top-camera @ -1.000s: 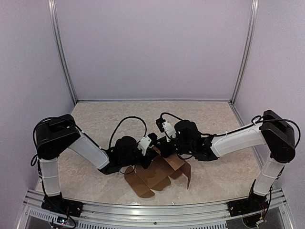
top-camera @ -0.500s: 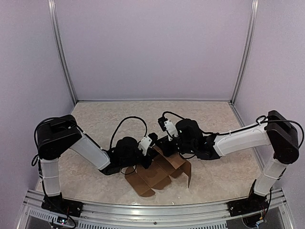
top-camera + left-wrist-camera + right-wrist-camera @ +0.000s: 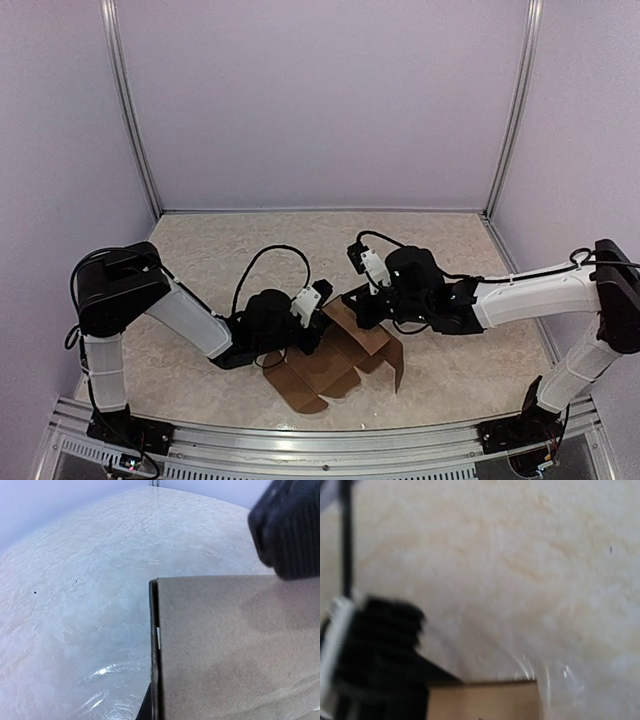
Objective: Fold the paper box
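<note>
The paper box (image 3: 335, 365) is a flat brown die-cut sheet on the table near the front centre, with some flaps raised. My left gripper (image 3: 315, 318) is at its far-left edge. In the left wrist view a brown panel (image 3: 225, 645) fills the lower right and its edge runs up the middle where the jaws meet, so the gripper looks shut on it. My right gripper (image 3: 352, 305) is just above the sheet's far edge. Its view is blurred and shows a flap (image 3: 480, 700) below and the black left gripper (image 3: 375, 650). Its fingers do not show.
The beige marbled tabletop (image 3: 250, 250) is enclosed by lavender walls with metal posts (image 3: 130, 110) at the back corners. A metal rail (image 3: 320, 440) runs along the front edge. The black right gripper body (image 3: 290, 525) sits close above the panel held by the left gripper.
My right arm has drawn back to the right, away from the left gripper. The left gripper and the sheet have stayed nearly still.
</note>
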You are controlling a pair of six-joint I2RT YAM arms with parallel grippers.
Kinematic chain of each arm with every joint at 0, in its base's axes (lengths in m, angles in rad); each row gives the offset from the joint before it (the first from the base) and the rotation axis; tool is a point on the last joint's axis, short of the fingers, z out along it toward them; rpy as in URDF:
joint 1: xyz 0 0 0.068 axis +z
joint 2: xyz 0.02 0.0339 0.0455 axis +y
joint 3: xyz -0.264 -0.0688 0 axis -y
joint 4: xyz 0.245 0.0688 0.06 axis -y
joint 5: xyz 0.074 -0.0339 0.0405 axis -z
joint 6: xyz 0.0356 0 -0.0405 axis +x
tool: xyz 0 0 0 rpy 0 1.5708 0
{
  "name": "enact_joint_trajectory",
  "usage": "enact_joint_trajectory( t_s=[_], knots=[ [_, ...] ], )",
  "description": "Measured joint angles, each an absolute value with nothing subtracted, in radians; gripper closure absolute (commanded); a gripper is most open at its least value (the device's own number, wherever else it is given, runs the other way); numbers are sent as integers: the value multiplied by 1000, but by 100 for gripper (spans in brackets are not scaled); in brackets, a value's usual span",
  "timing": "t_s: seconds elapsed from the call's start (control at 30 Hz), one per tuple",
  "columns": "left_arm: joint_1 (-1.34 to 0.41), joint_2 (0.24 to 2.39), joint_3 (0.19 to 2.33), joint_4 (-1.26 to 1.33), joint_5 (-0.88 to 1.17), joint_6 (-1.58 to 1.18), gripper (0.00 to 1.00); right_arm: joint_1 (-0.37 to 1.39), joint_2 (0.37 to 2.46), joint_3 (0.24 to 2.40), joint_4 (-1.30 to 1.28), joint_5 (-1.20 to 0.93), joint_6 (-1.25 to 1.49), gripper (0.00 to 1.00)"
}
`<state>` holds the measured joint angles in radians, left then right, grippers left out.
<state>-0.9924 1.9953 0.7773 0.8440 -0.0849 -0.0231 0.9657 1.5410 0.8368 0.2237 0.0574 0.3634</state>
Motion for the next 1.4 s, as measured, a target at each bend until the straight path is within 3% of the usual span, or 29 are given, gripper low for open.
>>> enact_joint_trajectory(
  t_s=[0.77, 1.4],
  knots=[
    [-975, 1996, 781, 879, -76, -44, 72, 966, 1562, 801, 213, 44, 391, 100],
    [-947, 2090, 781, 1079, 24, -117, 71, 966, 1562, 801, 213, 44, 400, 100]
  ],
)
